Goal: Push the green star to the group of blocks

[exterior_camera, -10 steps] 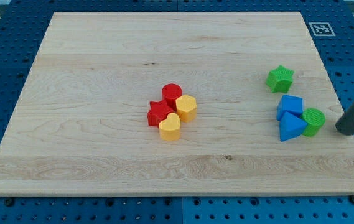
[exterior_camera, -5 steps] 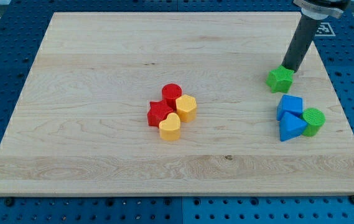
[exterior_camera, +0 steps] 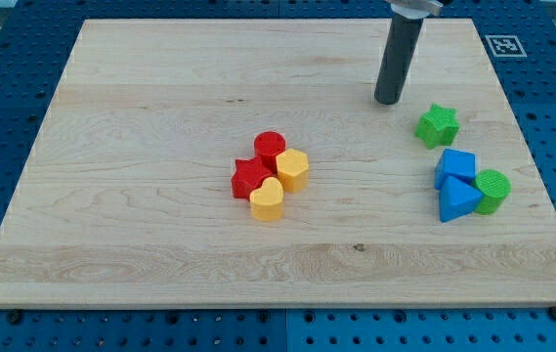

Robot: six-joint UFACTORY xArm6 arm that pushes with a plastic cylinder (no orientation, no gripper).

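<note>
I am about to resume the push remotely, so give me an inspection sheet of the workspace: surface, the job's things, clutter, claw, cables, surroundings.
Surface: pale wooden board, flat, lying on a blue perforated table.
Job's things: green star-shaped block at the view's right, apart from the centre group: red cylinder block, red star-shaped block, yellow hexagonal block, yellow heart-shaped block, all bunched together.
Clutter: two blue blocks and a green cylinder block, clustered below the green star.
Claw: none fitted; my tip stands up and left of the green star, not touching it.
Cables: nothing seen.
Surroundings: black-and-white marker tag at the board's top right corner.
</note>
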